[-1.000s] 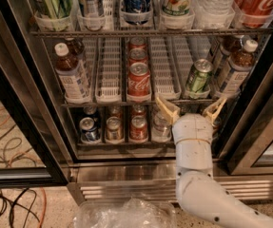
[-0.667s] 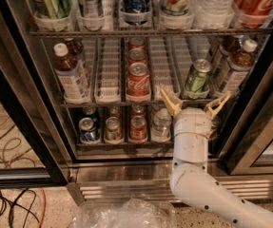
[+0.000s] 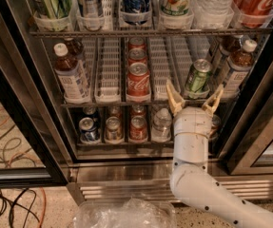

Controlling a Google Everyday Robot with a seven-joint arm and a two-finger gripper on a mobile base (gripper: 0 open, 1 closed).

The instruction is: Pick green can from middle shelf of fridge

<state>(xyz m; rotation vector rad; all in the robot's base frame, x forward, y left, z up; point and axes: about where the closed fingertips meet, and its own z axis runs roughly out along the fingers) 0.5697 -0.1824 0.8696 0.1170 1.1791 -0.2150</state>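
The green can stands at the front of a white lane tray on the middle shelf of the fridge, right of centre. It has green sides and a silver top with a pull tab. My gripper is open just below and in front of the can, with its tan fingers spread either side of the can's base. The can is not held. Red cola cans line the centre lane. White-capped brown bottles stand at the left and at the right.
The top shelf holds tall cans and bottles in clear cups. The lower shelf holds small cans. A black-framed glass door stands open at left. Cables lie on the floor. Crumpled clear plastic lies below the base grille.
My gripper has risen and moved slightly right, so its open fingers now reach the front edge of the middle shelf under the green can.
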